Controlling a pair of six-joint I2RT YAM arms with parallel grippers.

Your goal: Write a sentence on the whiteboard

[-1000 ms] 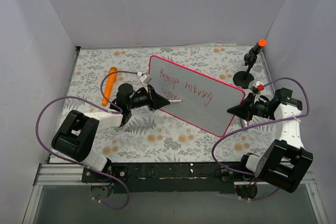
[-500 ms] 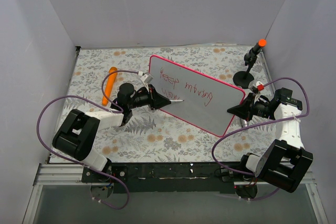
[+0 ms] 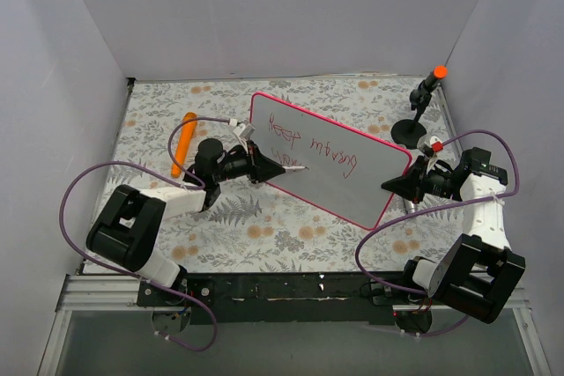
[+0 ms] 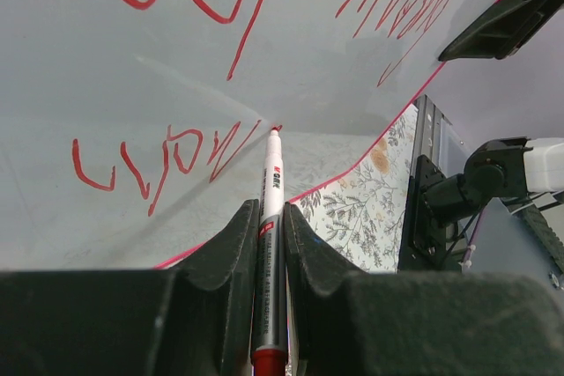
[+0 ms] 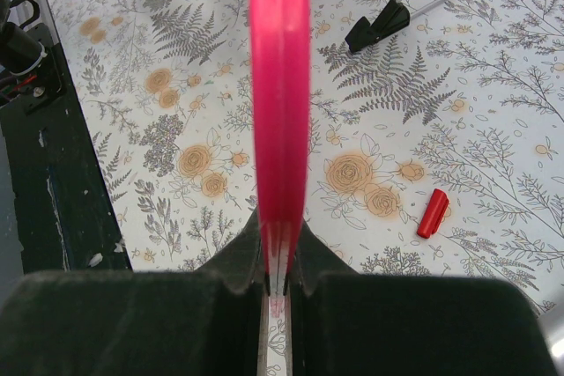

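Pink-framed whiteboard (image 3: 352, 189) runs lengthwise from far-left to near-right.

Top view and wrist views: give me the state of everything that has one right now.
whiteboard: propped up, partly written.
sentence: two red lines, second short.
marker: uncapped, tip at the whiteboard.
red cap: off, lying on the table.
left tool: shut on marker.
right tool: shut on whiteboard's pink edge.
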